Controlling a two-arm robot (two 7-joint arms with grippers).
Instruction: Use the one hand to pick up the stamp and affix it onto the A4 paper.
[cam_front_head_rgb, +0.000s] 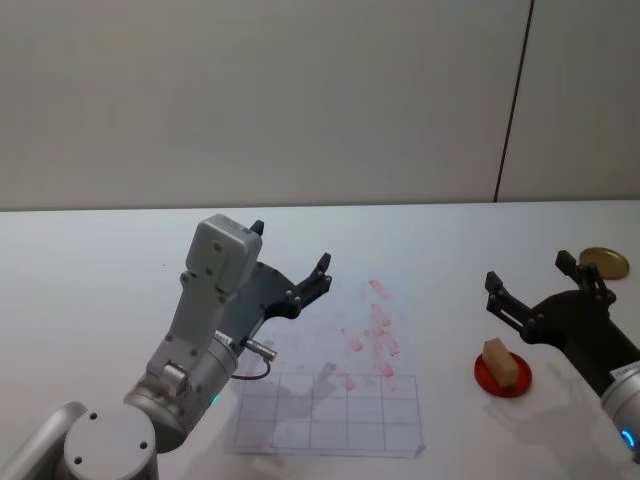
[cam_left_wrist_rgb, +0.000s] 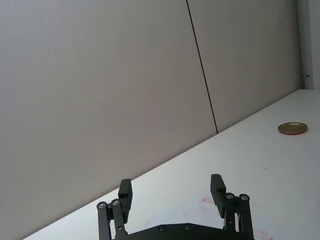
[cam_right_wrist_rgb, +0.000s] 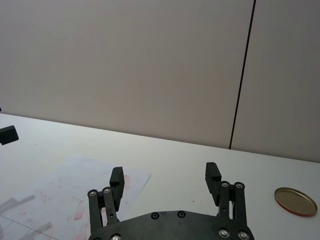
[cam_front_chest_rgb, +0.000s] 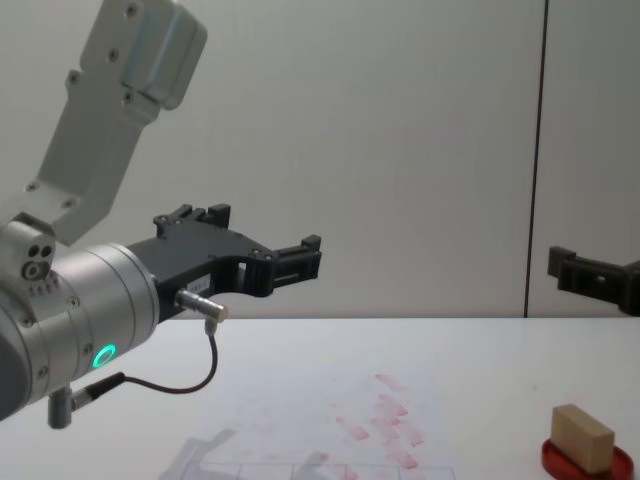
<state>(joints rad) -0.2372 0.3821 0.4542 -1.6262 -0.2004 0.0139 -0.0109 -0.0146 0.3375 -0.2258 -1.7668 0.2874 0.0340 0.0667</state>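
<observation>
The stamp (cam_front_head_rgb: 500, 361), a tan wooden block, rests on a round red ink pad (cam_front_head_rgb: 517, 385) at the table's right; it also shows low down as the stamp (cam_front_chest_rgb: 582, 437). My right gripper (cam_front_head_rgb: 528, 270), on the arm with the blue light, hovers open and empty just behind the stamp. The A4 paper (cam_front_head_rgb: 330, 395) lies mid-table with reddish marks and grid lines at its near edge. Above the paper's left part my left gripper (cam_front_head_rgb: 290, 250) is held up, open and empty. The wrist views show the left gripper (cam_left_wrist_rgb: 171, 192) and the right gripper (cam_right_wrist_rgb: 165, 177) with fingers spread apart.
A flat gold lid (cam_front_head_rgb: 605, 262) lies at the table's far right, behind the right gripper. A pale wall with a dark vertical seam stands behind the table. The left arm's cable (cam_front_chest_rgb: 190, 385) hangs beside its wrist.
</observation>
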